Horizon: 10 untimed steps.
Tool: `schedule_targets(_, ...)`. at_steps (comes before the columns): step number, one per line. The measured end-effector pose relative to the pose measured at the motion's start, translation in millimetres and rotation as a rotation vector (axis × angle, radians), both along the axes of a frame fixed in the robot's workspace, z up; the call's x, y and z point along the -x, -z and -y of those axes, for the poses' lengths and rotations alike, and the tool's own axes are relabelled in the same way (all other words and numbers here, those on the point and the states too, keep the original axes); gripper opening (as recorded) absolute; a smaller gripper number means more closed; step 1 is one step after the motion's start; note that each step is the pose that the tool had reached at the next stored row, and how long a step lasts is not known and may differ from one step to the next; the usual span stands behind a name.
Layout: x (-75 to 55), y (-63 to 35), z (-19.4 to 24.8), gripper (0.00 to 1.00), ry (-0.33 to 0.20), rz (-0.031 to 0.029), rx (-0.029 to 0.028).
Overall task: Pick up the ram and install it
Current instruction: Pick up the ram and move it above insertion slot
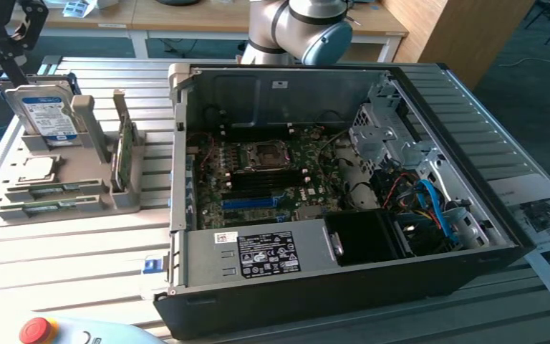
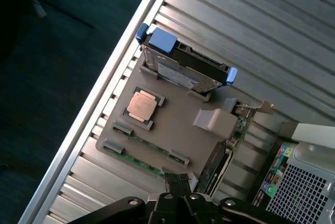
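At the exterior view's far left, high over the slatted table (image 1: 65, 265): the pincer (image 2: 178, 178), tips pressed together, narrow, gripping nothing. Poised above the parts holder (image 2: 178, 124), with the ram nearest to the tips in the wrist view.

Next along, standing in the holder: a hard drive (image 1: 46, 115), upright in its slot, probably so as to offer its edges to a grasp. In front of that, flat in a shallow pocket, a processor chip (image 1: 38, 168). Nearer the camera, the ram (image 1: 54, 190): two thin green sticks seated in long grooves, one beside the other, upper edges exposed for a pinch from above; untouched, not yet lifted.

Just beside these, towards the exterior view's right, a wider green card (image 1: 122, 150), on edge against a post.

Further right, the open computer case (image 1: 399, 287), laid on its side with the lid off, leaving the main board (image 1: 266, 179) and its long slots reachable from above.

At the far right, printed sheets (image 1: 547, 215) beside the case.
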<state>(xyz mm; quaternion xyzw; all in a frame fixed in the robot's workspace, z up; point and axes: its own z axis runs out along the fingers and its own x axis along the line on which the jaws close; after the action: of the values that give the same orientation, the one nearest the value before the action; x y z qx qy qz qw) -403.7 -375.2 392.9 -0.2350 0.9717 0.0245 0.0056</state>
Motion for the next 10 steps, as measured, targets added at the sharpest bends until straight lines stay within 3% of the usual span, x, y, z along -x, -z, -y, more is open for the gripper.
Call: schedule_targets(10,0.0,0.0,0.0,0.1,-0.065,0.0,0.0)
